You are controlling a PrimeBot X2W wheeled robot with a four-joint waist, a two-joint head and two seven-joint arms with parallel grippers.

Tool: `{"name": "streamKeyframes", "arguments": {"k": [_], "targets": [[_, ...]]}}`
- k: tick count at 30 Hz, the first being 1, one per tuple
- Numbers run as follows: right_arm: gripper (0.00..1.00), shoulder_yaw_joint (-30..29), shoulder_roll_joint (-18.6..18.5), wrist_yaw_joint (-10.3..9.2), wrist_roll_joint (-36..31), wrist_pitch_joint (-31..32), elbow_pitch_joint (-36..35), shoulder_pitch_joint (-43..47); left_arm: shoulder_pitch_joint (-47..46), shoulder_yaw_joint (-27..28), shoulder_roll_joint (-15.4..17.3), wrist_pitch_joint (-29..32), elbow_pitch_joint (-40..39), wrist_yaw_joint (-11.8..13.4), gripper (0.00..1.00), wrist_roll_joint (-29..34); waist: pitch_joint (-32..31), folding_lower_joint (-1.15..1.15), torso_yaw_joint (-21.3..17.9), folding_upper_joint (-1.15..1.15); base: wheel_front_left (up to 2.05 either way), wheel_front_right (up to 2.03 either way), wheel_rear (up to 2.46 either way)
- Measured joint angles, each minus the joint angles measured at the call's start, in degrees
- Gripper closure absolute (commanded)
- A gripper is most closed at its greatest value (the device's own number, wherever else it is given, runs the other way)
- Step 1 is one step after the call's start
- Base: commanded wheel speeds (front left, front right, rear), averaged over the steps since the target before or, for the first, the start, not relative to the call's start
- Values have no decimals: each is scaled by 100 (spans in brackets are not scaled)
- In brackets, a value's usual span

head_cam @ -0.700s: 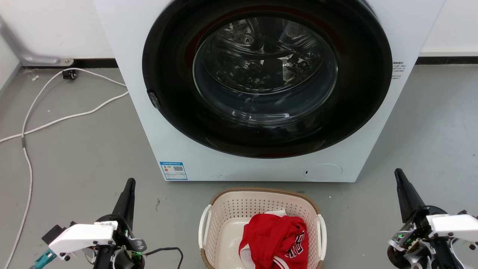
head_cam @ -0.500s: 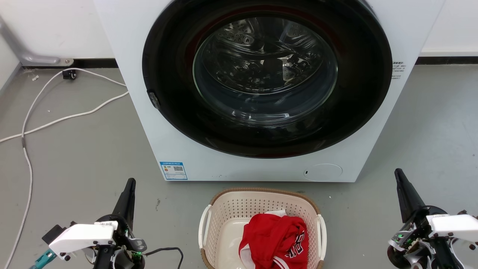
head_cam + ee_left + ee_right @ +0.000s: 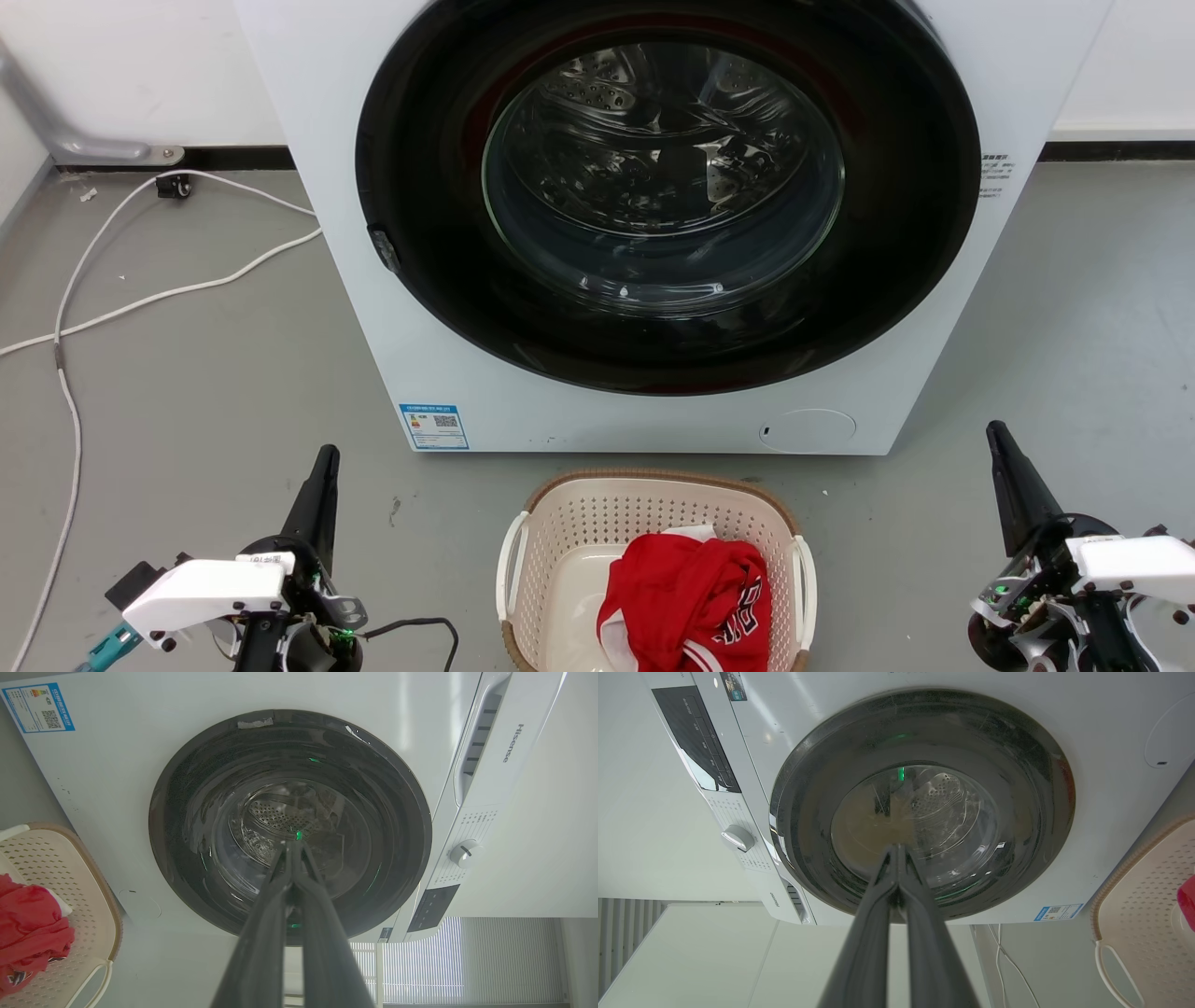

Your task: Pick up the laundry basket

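The laundry basket [image 3: 569, 532], cream perforated plastic with a brown woven-look rim and white side handles, sits on the floor at the bottom centre of the head view, holding a red garment [image 3: 691, 597]. Its corner also appears in the left wrist view [image 3: 88, 896] and the right wrist view [image 3: 1143, 905]. My left gripper [image 3: 326, 455] stands well left of the basket, fingers together and empty. My right gripper [image 3: 995, 429] stands well right of it, also shut and empty. Both point toward the washer. In the wrist views the left gripper [image 3: 292, 843] and right gripper [image 3: 896, 848] show fingertips touching.
A white front-loading washer [image 3: 943, 308] with a closed dark round door [image 3: 663, 187] stands right behind the basket. White cables [image 3: 140, 299] trail over the grey floor at the left. Bare floor lies on both sides of the basket.
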Motion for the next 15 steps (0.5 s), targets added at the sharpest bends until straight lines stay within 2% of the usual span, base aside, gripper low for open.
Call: {"name": "streamKeyframes", "arguments": {"k": [15], "targets": [[100, -4, 3, 0, -1, 1, 0, 0, -1, 5, -3, 5, 1, 0, 100, 1, 0, 0, 0, 0, 0, 0, 0]]}}
